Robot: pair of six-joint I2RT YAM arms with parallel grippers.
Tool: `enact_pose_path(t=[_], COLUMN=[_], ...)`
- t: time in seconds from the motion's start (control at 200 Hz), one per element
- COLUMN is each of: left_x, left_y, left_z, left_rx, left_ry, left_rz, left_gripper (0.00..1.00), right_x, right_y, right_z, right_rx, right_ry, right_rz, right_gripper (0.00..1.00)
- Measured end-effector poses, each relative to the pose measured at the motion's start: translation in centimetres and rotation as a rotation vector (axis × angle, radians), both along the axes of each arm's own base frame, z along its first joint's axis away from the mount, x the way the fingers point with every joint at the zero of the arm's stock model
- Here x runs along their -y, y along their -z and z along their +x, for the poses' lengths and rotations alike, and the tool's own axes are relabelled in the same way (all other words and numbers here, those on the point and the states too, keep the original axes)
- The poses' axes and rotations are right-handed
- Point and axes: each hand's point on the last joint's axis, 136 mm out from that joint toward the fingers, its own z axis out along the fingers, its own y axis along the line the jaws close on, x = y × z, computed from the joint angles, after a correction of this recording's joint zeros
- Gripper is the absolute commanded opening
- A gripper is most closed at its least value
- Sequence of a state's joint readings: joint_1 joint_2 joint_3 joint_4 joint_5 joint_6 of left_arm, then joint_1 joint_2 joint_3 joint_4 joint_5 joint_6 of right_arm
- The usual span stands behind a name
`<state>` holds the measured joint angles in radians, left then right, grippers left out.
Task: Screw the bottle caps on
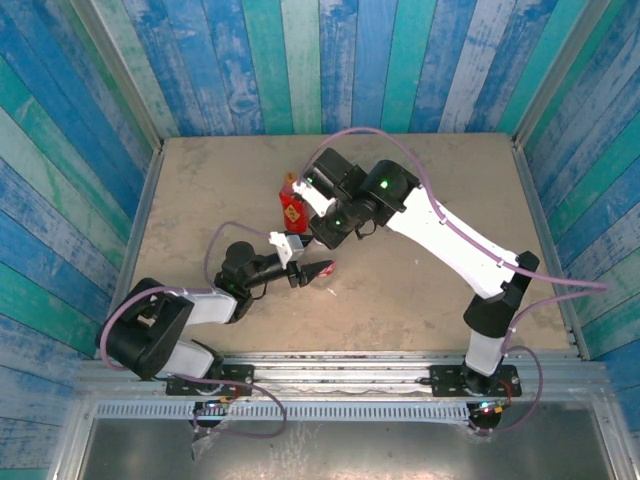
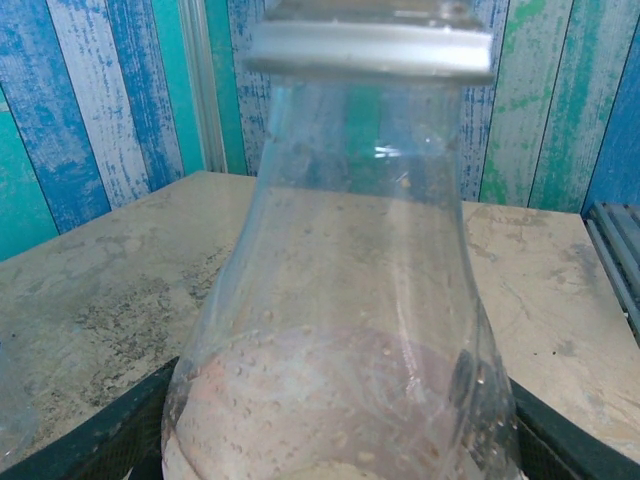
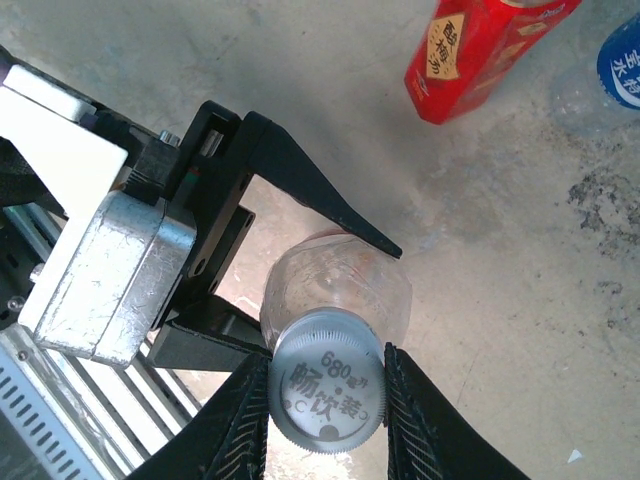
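Clear bottle (image 2: pixel 340 330) right up against your left wrist lens, thin wall, beaded wet inside. Held out over the table (image 3: pixel 500 250).

Red-wrapped bottle (image 3: pixel 480 55) and blue-label bottle (image 3: pixel 620 60) stand behind the work, the red one close to it. The red one has an orange cap on; you cannot tell from these views whether the blue-label one is capped.

Left gripper (image 3: pixel 320 295): black fingers clamped across the clear bottle's shoulder, one on each side.

Right gripper (image 3: pixel 330 425): fingers pinching the white cap (image 3: pixel 325 395) by its ribbed rim. The cap sits on the bottle's neck. How far down the thread it is, you cannot tell.

Risks, as judged:
- Bottle wall is smooth and round, so when you turn the cap the whole bottle may spin in the left fingers instead of the thread taking.
- Squeeze harder to stop that and the soft wall may buckle, tipping the neck off line.
- Neck off line means a crossed thread: the cap jams early and looks done when it isn't.
- Right fingers hold only the rim, so they may skid on the ribs.
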<state>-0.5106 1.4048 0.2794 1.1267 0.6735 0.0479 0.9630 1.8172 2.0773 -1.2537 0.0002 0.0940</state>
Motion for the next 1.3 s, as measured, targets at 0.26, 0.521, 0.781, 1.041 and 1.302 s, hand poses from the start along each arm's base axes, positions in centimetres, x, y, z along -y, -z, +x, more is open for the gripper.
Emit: enact_pose_path(t=[0.26, 0.521, 0.781, 1.041, 1.302], left_x=[0.08, 0.17, 0.17, 0.22, 0.26], left_y=[0.00, -0.03, -0.03, -0.04, -0.02], left_z=[-0.17, -0.19, -0.10, 0.00, 0.11], left_rx=[0.001, 0.000, -0.005, -0.014, -0.030], left_ry=[0.011, 0.015, 0.011, 0.011, 0.010], left_rz=[0.000, 0.001, 0.001, 0.000, -0.002], left_gripper=[0.68, 0.68, 0.68, 0.67, 0.67], right_x=[0.00, 0.10, 0.29, 0.35, 0.42], right_y=[0.47, 0.51, 0.50, 0.31, 0.50], right_z=[-0.35, -0.25, -0.20, -0.10, 0.11], right_rx=[0.021, 0.039, 0.073, 0.104, 0.150], right_ry=[-0.058, -0.060, -0.027, -0.008, -0.001], right_rz=[-0.033, -0.048, 0.036, 0.096, 0.158], right_gripper=[0.35, 0.27, 0.26, 0.24, 0.24])
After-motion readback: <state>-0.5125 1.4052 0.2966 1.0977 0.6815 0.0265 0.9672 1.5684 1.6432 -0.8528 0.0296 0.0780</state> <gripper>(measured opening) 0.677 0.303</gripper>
